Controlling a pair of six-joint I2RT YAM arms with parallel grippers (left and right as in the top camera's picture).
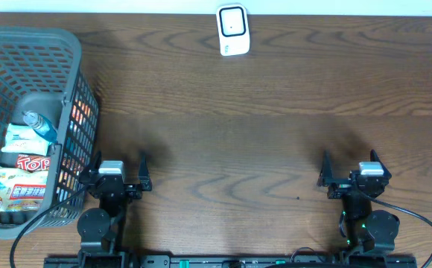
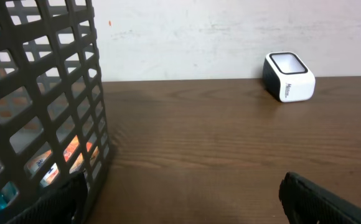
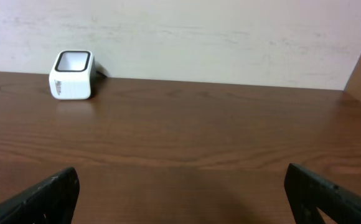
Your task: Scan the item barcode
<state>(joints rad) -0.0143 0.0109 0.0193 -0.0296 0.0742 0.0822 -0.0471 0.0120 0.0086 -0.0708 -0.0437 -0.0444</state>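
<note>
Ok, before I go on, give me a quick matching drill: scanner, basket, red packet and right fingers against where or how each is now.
Things:
1. scanner
2. basket
3. red packet
4. right fingers

Places or states:
A. inside the basket
B. open, holding nothing
C. far side, centre
D. left side

Pairs: 1-C, 2-D, 3-A, 4-B
</note>
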